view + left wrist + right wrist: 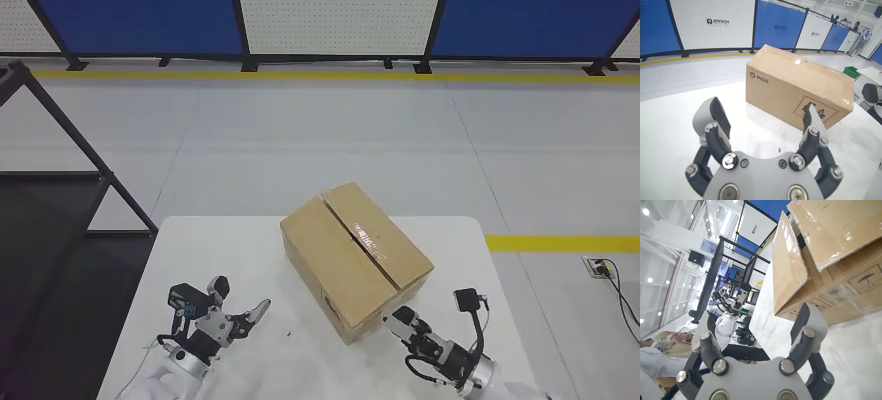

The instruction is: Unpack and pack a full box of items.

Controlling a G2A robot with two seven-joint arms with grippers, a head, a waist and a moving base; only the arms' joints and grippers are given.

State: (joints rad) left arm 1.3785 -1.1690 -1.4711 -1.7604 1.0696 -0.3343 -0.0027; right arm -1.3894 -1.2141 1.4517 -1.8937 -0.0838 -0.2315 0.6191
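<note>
A brown cardboard box [355, 255] stands at an angle in the middle of the white table [200, 260], with clear tape along its top seam. In the right wrist view the box [829, 256] has its two top flaps slightly apart at the near end. My left gripper [240, 300] is open above the table's front left, a short way from the box's long side [791, 85], and the left gripper [762, 106] holds nothing. My right gripper [400, 322] is open and holds nothing at the box's front corner; the right gripper [755, 311] is close to the box and apart from it.
A black metal frame [60, 150] stands beside the table's left edge. A small dark speck [779, 150] lies on the table near my left gripper. A green bin [851, 73] sits off the table out to the right. Bare tabletop lies left of the box.
</note>
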